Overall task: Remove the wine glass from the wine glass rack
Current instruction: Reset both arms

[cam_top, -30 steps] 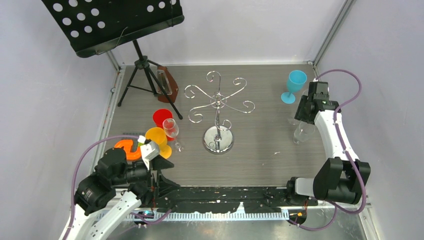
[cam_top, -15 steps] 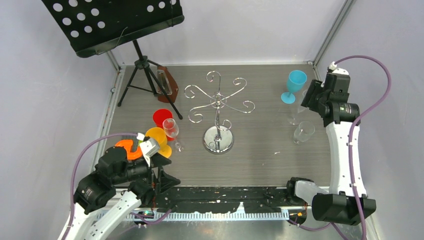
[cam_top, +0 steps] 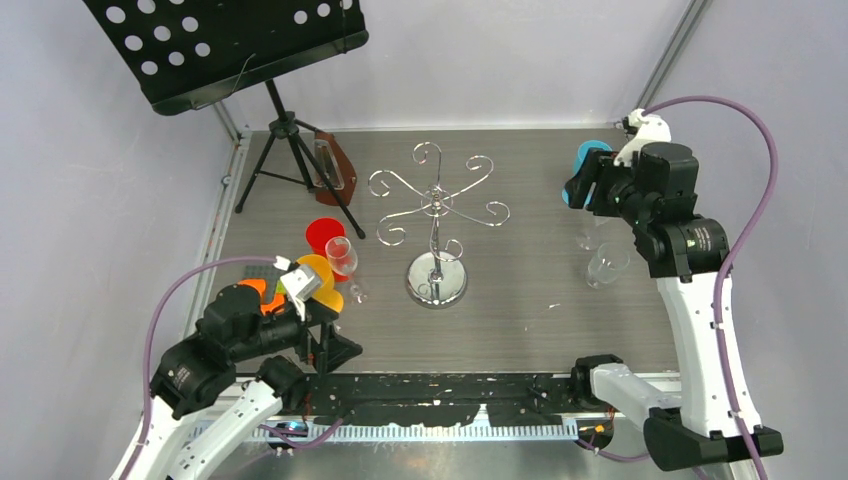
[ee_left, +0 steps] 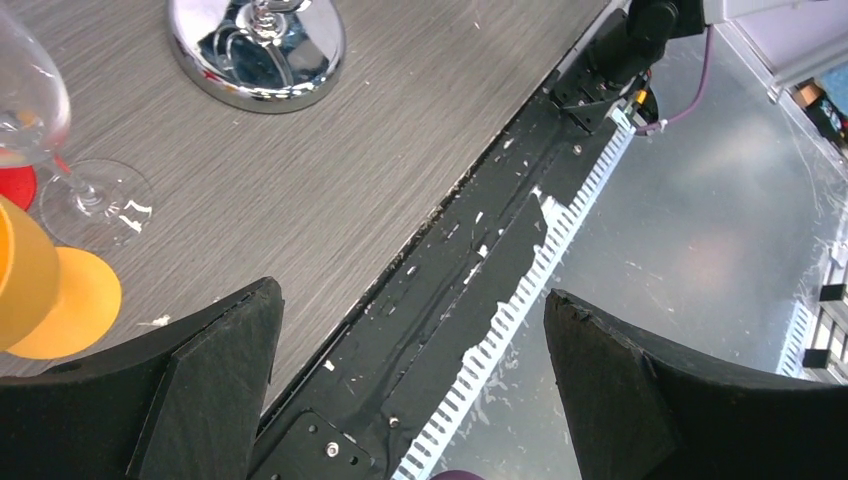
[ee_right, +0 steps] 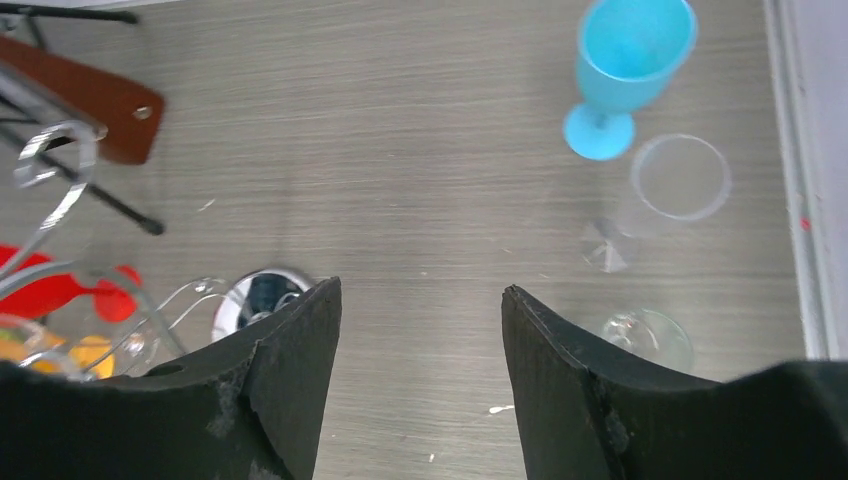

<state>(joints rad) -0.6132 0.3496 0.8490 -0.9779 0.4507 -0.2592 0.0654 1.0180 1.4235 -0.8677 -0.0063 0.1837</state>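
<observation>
Between your right jaws, which stand apart, there is only bare surface (ee_right: 420,150). The left jaws, high by the near edge, gape wide and are empty too. Beyond the right pair, a clear wine glass (ee_right: 672,180) and a second one (ee_right: 648,338) stand beside the blue goblet (ee_right: 630,60), well apart from the wine glass rack (cam_top: 437,205), whose arms look bare. Sweep that arm low and you could topple them.
</observation>
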